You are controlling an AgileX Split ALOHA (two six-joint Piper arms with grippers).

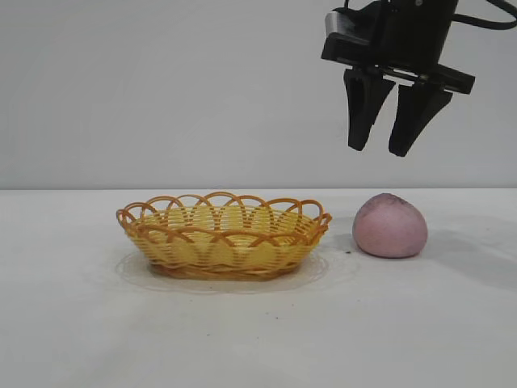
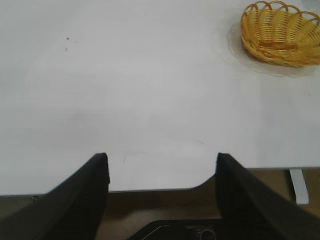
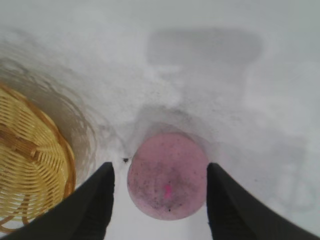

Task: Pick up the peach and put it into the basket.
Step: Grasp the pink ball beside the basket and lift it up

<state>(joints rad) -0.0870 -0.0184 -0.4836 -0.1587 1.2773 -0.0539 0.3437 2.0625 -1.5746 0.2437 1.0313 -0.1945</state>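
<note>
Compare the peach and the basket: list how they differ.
The peach is a solid, dusty-pink dome; the basket is open yellow-orange wicker with a looped rim. The basket is much wider and lower; the peach is smaller and slightly taller. Both rest on the white table, apart.

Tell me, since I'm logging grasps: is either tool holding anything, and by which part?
Nothing is held. The right tool hangs open above the peach, which sits on the table beside the basket; the left tool is open too.

**No readable text**

No words, labels, brand names, numbers or signs can be read in any of the three views. The surfaces that are visible carry no writing.
</note>
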